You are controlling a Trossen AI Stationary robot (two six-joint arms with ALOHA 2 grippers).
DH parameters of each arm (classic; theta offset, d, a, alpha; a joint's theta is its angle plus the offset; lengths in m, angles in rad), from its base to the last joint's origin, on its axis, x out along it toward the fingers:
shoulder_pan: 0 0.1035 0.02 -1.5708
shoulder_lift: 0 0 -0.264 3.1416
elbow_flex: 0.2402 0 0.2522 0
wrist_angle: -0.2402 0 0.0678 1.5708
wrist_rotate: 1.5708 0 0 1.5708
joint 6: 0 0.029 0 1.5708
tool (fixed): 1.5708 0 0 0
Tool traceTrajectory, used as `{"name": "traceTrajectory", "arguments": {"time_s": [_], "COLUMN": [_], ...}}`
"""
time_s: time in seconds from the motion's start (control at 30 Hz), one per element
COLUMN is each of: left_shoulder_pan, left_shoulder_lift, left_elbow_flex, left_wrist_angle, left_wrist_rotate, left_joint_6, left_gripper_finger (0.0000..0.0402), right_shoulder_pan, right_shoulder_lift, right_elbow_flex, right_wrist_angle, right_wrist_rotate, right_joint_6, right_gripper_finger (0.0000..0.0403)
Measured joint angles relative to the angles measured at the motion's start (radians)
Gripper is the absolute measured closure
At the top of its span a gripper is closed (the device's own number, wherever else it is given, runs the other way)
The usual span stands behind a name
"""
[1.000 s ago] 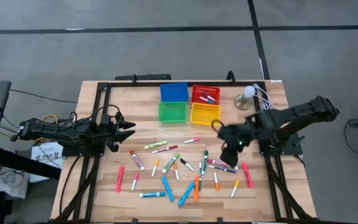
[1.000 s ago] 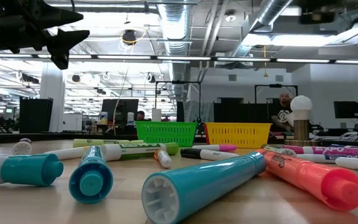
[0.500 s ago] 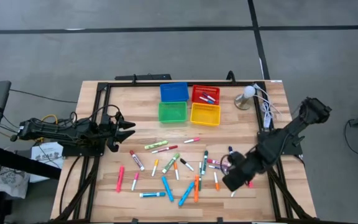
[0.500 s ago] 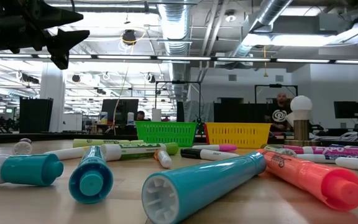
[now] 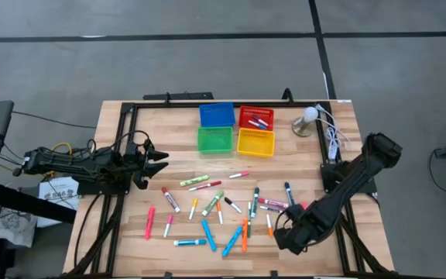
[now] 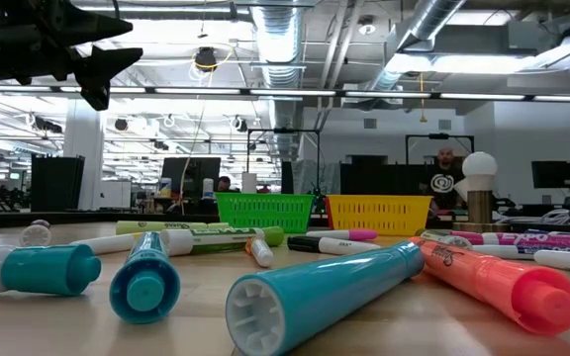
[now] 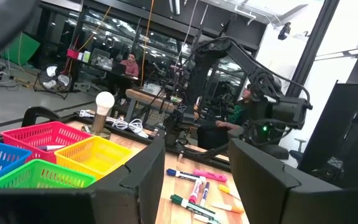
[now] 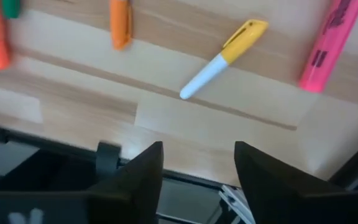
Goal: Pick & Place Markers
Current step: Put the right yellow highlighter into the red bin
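Note:
The markers (image 5: 223, 205) lie scattered flat on the near half of the wooden table, with caps in pink, green, blue, orange and yellow. My right gripper (image 5: 286, 235) hangs over the near right part of the table, pointing down, open and empty (image 8: 197, 155). Just beyond its fingers lie a yellow-capped white marker (image 8: 224, 57) and a pink marker (image 8: 329, 43). My left gripper (image 5: 161, 161) waits open at the table's left edge (image 7: 194, 168), holding nothing.
Four small bins stand at the far middle: blue (image 5: 217, 115), red (image 5: 255, 118) with some markers inside, green (image 5: 214, 140) and yellow (image 5: 255, 142). A white bulb on a stand (image 5: 308, 116) with cables is at the far right. A black frame (image 5: 122, 155) rims the table.
My right gripper has swung from the table's middle right toward the near edge, sinking lower and rolling about its wrist. It now stands over the near right markers. The markers and my left arm have kept still.

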Motion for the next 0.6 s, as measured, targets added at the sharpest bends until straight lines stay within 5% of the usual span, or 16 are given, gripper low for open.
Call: {"name": "traceTrajectory", "arguments": {"time_s": [0.6], "left_shoulder_pan": [0.0], "left_shoulder_lift": [0.0], "left_elbow_flex": [0.0], "left_wrist_angle": [0.0], "left_wrist_rotate": [0.0], "left_joint_6": [0.0], "left_gripper_finger": [0.0224], "right_shoulder_pan": [0.0], "right_shoulder_lift": [0.114], "right_elbow_flex": [-0.115], "right_wrist_angle": [0.087], "right_wrist_rotate": [0.017], "right_joint_6": [0.122], "right_gripper_finger": [0.0196]}}
